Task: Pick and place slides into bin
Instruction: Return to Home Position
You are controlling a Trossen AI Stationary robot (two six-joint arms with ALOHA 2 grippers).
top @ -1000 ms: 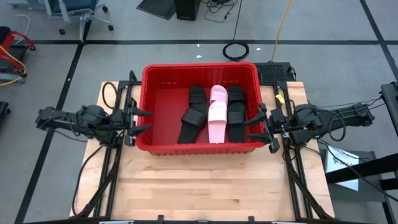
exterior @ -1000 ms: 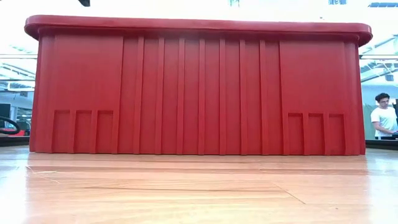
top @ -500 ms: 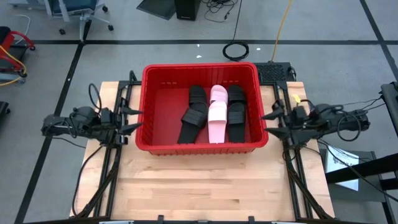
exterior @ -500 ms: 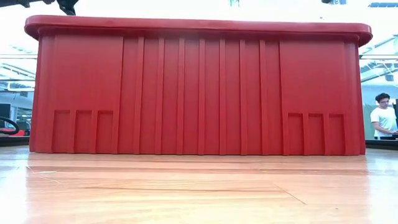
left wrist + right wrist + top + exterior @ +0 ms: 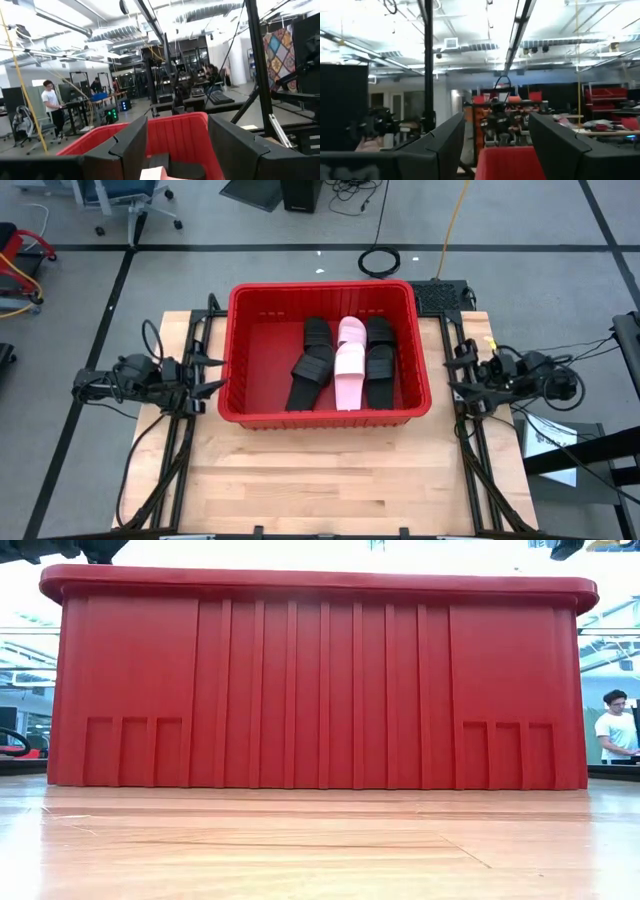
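The red bin [image 5: 325, 408] stands on the wooden table's far half. Several slides lie on its floor: black ones [image 5: 312, 365] at the middle, pink ones [image 5: 350, 360] beside them and black ones [image 5: 380, 360] toward the right wall. My left gripper [image 5: 218, 372] hovers open just outside the bin's left wall; its wrist view looks over the bin's rim [image 5: 180, 131] at a bit of pink slide [image 5: 152, 174]. My right gripper [image 5: 455, 375] hovers open outside the bin's right wall and points upward, over the bin [image 5: 510, 162]. Neither has anything between its fingers.
The low view is filled by the bin's near wall [image 5: 320, 680]. Bare wooden tabletop [image 5: 320, 475] lies in front of the bin. A person [image 5: 610, 725] stands in the room behind, and others [image 5: 52, 105] work at benches.
Both grippers have drawn back from the bin, the left toward the table's left edge, the right farther, toward the right edge. Both stay open with nothing in them. The slides and the bin have kept still.
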